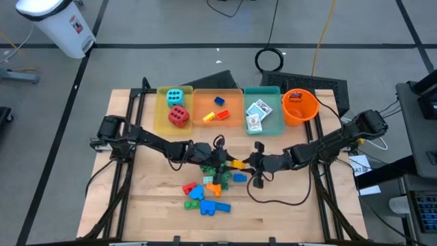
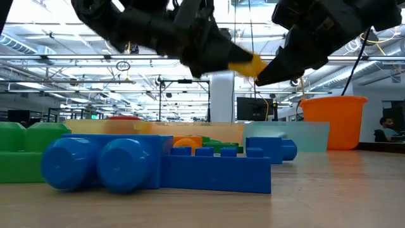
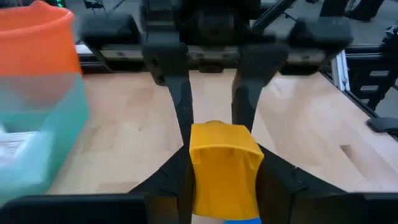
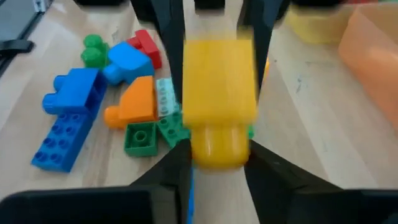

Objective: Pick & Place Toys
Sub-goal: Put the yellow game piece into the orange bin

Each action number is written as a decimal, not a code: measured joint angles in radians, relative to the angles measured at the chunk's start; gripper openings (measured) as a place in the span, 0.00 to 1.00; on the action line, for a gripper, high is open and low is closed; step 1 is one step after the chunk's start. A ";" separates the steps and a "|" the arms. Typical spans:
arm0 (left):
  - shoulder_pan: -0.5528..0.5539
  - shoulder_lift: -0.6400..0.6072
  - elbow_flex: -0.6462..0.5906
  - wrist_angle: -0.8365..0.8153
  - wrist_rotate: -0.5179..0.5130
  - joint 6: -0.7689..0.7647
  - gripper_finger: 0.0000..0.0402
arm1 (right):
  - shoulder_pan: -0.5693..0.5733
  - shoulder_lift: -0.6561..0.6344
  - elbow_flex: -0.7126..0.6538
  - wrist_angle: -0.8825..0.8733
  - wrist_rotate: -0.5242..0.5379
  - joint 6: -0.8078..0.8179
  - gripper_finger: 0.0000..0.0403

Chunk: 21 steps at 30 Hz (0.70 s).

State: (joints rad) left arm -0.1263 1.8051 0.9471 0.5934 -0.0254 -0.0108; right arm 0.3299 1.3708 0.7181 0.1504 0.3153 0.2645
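- up high we see the left gripper [image 1: 220, 162] and right gripper [image 1: 251, 164] meet at a yellow brick [image 1: 236, 164].
- only the wrist views show us both sets of fingers shut tight on it.

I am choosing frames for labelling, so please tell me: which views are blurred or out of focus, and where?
Low view: the near blue brick is soft, and the grippers above are smeared around the yellow brick. Right wrist view: the yellow brick is blurred, while the brick pile on the table is clearer. Left wrist view: the teal tray is soft. High view: mostly sharp.
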 joint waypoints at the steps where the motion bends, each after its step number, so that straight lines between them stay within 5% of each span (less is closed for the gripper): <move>1: 0.006 -0.022 0.000 -0.009 -0.019 0.000 0.31 | 0.000 -0.013 0.000 -0.022 -0.004 0.001 0.31; 13: 0.114 -0.322 0.004 -0.452 -0.535 0.004 0.35 | 0.004 -0.210 -0.003 -0.197 -0.028 0.009 0.39; 21: 0.352 -0.210 -0.008 -0.588 -0.525 -0.145 0.32 | -0.017 -0.223 -0.093 -0.088 -0.026 -0.052 0.36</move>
State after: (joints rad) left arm 0.2255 1.5953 0.9387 0.0055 -0.5503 -0.1561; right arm 0.3130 1.1477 0.6249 0.0623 0.2890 0.2127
